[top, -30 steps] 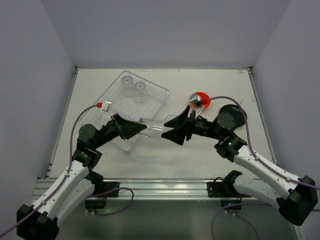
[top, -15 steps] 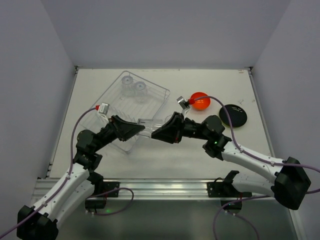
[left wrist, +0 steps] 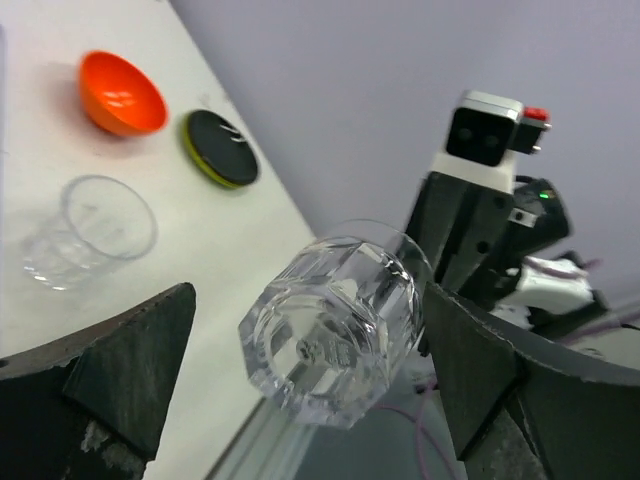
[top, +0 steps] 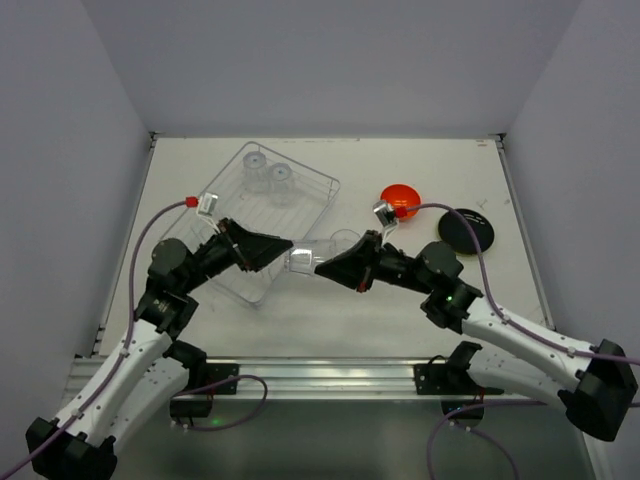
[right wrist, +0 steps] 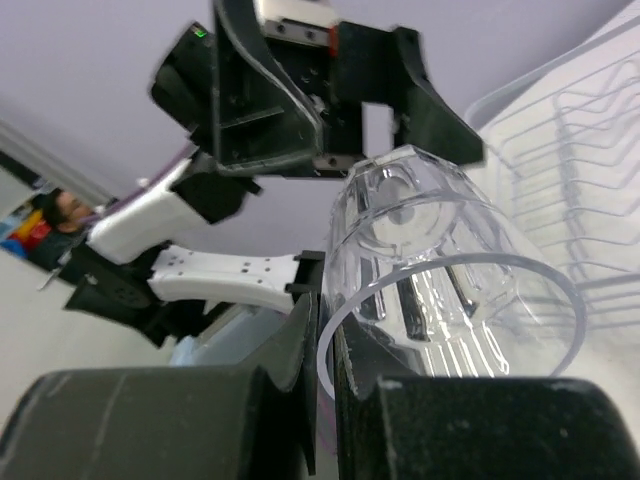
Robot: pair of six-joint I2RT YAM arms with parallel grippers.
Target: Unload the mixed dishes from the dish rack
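Clear tumbler [top: 301, 260], rim in right claw [top: 320, 267]; left claw [top: 288, 248] wide.

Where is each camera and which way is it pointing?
Top external: above and behind the bases, looking down on the table; left arm and right arm show.
Left wrist: on the left arm, facing the right arm across the tumbler; spread fingers of the left gripper show.
Right wrist: on the right arm, facing the left arm; the right gripper pinches the tumbler's rim.
Shared: both wrist views see that tumbler, from opposite ends.
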